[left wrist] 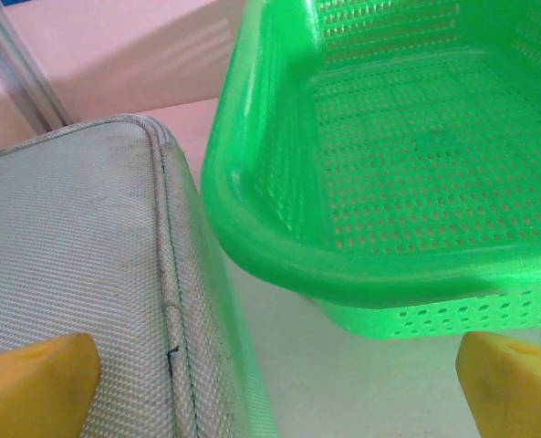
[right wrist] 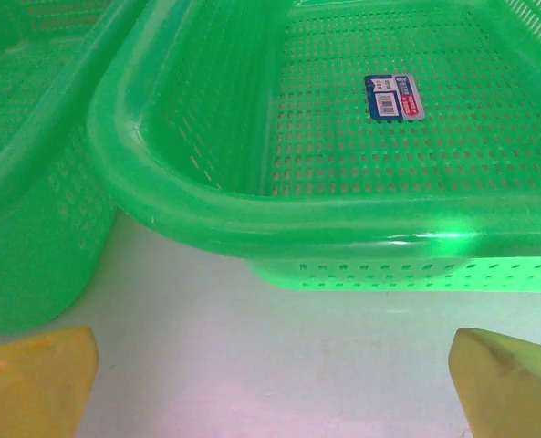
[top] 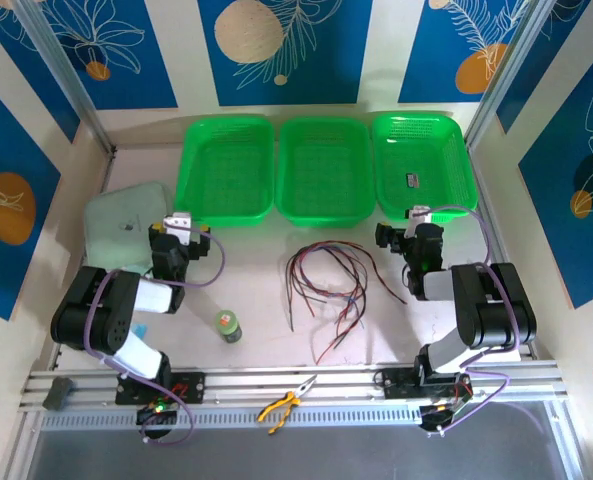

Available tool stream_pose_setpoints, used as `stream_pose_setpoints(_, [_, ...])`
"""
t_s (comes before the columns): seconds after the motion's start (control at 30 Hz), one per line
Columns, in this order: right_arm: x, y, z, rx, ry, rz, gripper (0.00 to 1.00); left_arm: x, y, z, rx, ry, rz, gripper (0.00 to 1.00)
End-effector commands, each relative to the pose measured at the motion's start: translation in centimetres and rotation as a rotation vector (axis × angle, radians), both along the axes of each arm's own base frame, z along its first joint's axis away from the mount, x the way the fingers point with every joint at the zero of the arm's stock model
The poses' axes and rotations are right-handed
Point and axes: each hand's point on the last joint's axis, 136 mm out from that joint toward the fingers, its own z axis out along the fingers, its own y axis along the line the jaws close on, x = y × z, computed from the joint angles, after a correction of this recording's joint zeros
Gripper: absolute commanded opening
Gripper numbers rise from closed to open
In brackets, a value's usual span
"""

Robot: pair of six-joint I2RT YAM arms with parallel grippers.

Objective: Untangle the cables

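The cables (top: 328,290) lie in a loose tangle of thin black, dark red and purple-blue wires at the middle of the table, between the two arms. My left gripper (top: 181,224) is well to their left, pointing at the near corner of the left green basket (left wrist: 389,164). It is open (left wrist: 275,392), with the edge of the grey-green pad and some table in view between its yellow fingertips (left wrist: 33,383). My right gripper (top: 404,228) is just right of the cables, facing the right green basket (right wrist: 252,210). It is open too (right wrist: 270,383), with nothing between its yellow fingertips (right wrist: 507,379).
Three green baskets (top: 324,215) line the back; the right one holds a small label (right wrist: 395,97). A grey-green woven pad (left wrist: 69,255) lies at the left. A small green jar (top: 228,326) stands near the left arm, and yellow-handled pliers (top: 286,403) lie on the front rail.
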Motion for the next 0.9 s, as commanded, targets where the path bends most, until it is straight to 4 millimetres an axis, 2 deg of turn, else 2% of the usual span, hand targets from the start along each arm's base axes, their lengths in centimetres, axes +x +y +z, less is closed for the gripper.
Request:
stream_pose_setpoints(0.0, [0.7, 0.3, 1.6, 0.014, -0.049, 0.013, 0.99, 0.3, 0.1, -0.3, -0.02, 0.013, -0.003, 1.0])
stream_pose_setpoints(0.33, [0.7, 0.3, 1.6, 0.013, -0.048, 0.013, 0.99, 0.3, 0.0, -0.3, -0.02, 0.012, -0.005, 1.0])
stream_pose_setpoints(0.47, [0.7, 0.3, 1.6, 0.014, -0.048, 0.013, 0.99, 0.3, 1.1, -0.3, -0.023, 0.009, 0.061, 1.0])
stream_pose_setpoints(0.87, [0.8, 0.3, 1.6, 0.014, -0.049, 0.013, 0.99, 0.2, 1.1, -0.3, -0.023, 0.01, 0.062, 1.0])
